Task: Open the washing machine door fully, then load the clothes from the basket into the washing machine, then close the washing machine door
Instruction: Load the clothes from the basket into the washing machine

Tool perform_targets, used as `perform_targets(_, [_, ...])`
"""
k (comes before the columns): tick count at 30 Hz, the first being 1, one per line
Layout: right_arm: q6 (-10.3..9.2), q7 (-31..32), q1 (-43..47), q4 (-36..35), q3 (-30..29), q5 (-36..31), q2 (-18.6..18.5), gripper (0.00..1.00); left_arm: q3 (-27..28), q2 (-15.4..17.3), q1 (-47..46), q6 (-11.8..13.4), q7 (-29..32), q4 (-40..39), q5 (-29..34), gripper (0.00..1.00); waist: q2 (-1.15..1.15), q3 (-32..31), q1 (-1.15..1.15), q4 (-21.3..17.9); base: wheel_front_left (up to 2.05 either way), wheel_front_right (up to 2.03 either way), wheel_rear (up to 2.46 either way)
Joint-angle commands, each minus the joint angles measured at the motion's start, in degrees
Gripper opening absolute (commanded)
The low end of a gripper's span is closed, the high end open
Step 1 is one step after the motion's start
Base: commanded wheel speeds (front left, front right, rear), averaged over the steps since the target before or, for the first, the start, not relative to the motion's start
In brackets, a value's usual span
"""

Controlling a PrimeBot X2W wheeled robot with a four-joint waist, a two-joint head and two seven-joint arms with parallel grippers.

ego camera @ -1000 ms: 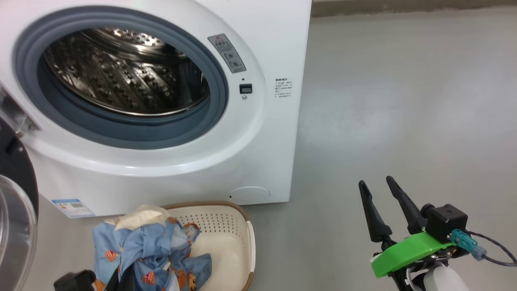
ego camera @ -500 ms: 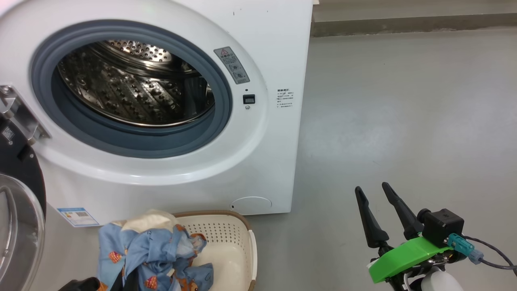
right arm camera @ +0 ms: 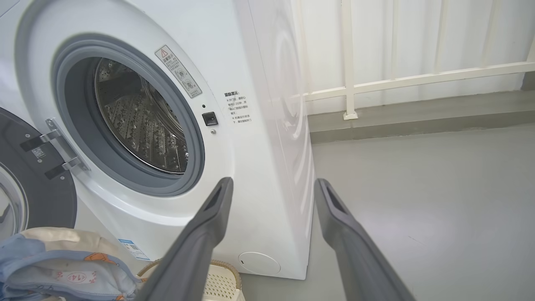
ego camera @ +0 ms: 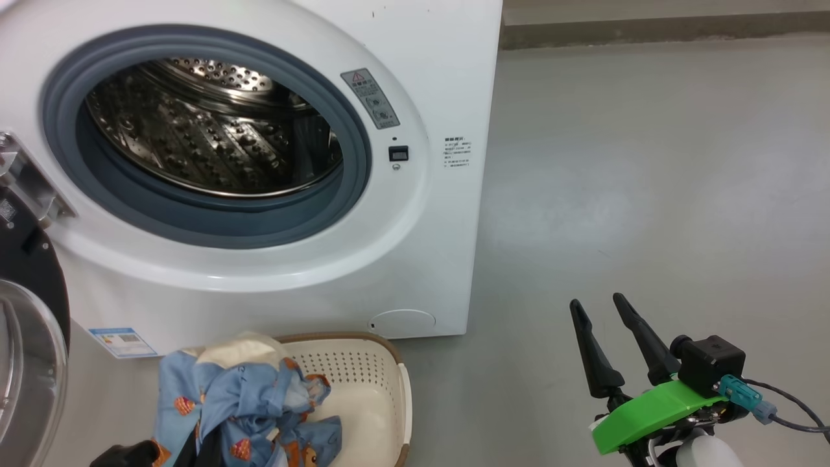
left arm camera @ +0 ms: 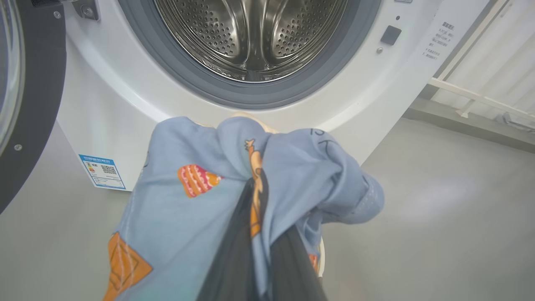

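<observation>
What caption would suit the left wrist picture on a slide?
Blue printed clothes pinched in the left gripper, facing the washing machine's open steel drum.

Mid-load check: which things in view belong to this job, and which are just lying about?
Job: washing machine, washing machine door, basket, clothes, left gripper shut on the clothes.
Lying about: white railing, grey kerb, right gripper open and empty.

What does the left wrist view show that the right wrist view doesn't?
Left wrist view, not the right: the left tool shut on a bunch of the clothes, held in front of the drum. Right wrist view, not the left: the right tool, open and empty, above the floor. Both: the washing machine, its door standing open, and the blue clothes.
</observation>
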Motion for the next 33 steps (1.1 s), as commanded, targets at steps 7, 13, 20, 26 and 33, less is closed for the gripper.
perform_targets(7, [0.09, -0.54, -1.61, -2.06, 1.13, -0.40, 0.08, 1.00, 2.36, 1.81, -5.06, -0.15, -0.79, -3.02, -1.66, 0.00, 0.00, 3.54, 0.00, -0.50, 0.00, 0.00, 0.00])
perform_targets(13, [0.09, -0.33, -2.70, -3.04, 0.98, -1.26, 0.08, 1.00, 3.44, 3.74, -11.74, -0.15, -0.79, -4.42, -4.02, 0.00, 0.00, 8.15, 0.00, -1.46, 0.00, 0.00, 0.00])
perform_targets(20, [0.09, -0.28, -4.53, -4.58, 0.85, -2.18, 0.08, 1.00, 4.60, 7.42, -20.75, -0.15, -0.79, -4.56, -5.17, 0.00, 0.00, 13.93, 0.00, -3.70, 0.00, 0.00, 0.00])
perform_targets(26, [0.09, -0.52, -5.65, -5.73, 0.55, -2.57, 0.08, 1.00, 5.47, 10.49, -28.90, -0.15, -0.79, -2.72, -6.73, 0.00, 0.00, 18.78, 0.00, -5.89, 0.00, 0.00, 0.00])
perform_targets(33, [0.09, -0.88, -6.71, -7.07, 0.49, -2.73, 0.08, 1.00, 6.00, 14.37, -37.61, -0.15, -0.79, 0.87, -9.92, 0.00, 0.00, 24.01, 0.00, -8.29, 0.00, 0.00, 0.00])
